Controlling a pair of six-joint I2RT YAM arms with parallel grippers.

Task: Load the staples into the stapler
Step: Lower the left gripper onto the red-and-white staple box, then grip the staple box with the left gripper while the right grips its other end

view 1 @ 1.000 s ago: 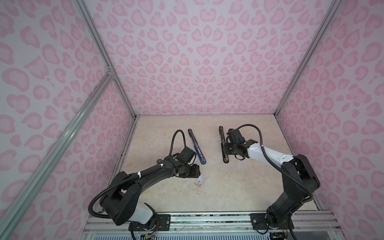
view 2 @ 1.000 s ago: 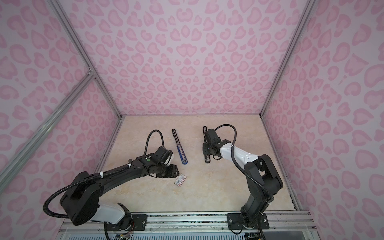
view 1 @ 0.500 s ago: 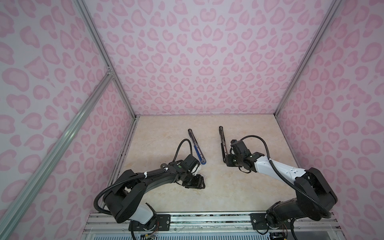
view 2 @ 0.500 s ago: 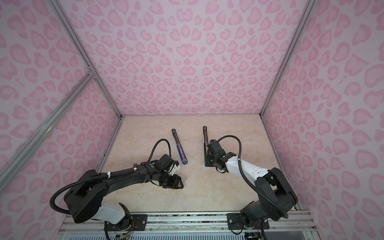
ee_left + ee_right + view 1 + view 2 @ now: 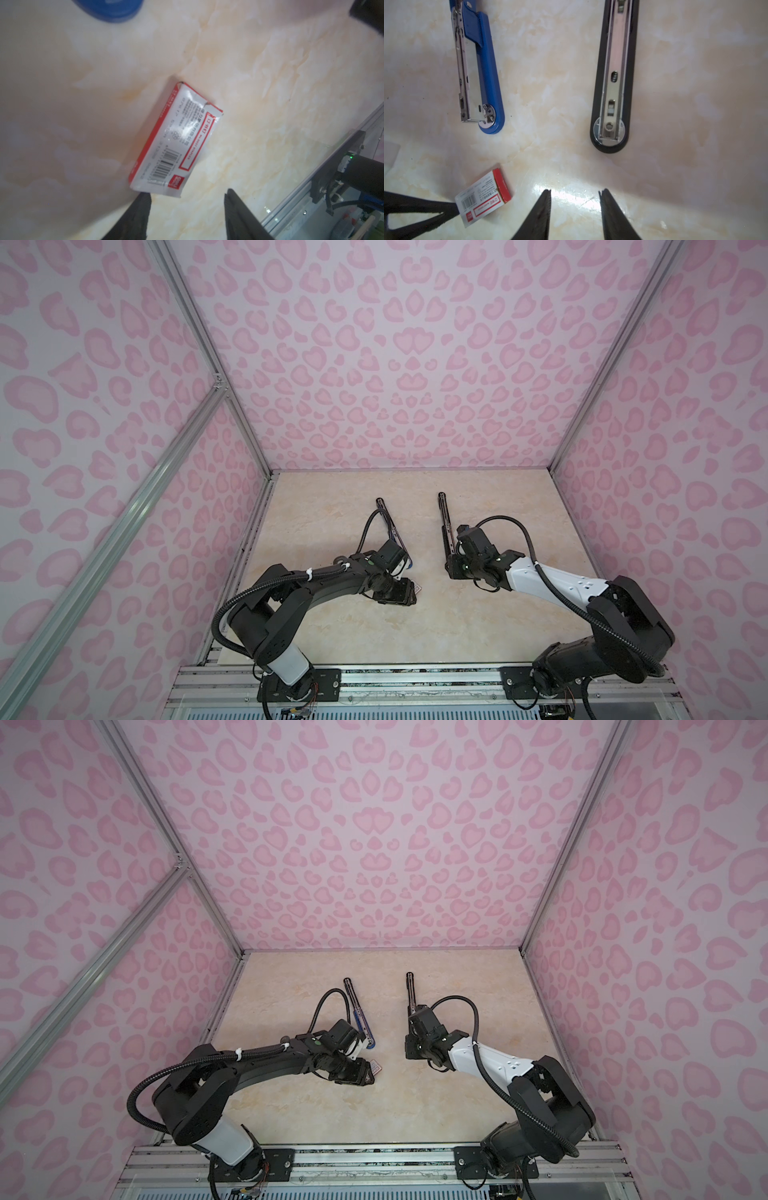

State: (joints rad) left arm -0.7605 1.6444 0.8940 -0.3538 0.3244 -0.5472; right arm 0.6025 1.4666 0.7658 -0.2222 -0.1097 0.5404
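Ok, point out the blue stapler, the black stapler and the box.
blue stapler [image 5: 488, 83]: right wrist view, on its blue base.
black stapler [image 5: 613, 83]: right wrist view, on its metal channel.
box [image 5: 174, 141]: left wrist view, on its white printed face.

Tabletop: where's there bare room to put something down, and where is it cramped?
Bare: on the table, the near strip along the metal rail, the far strip between the staplers' tips and the back wall, and the lane between blue stapler and black stapler. Cramped: around the small box, with the left claw at it, near the blue stapler's end.
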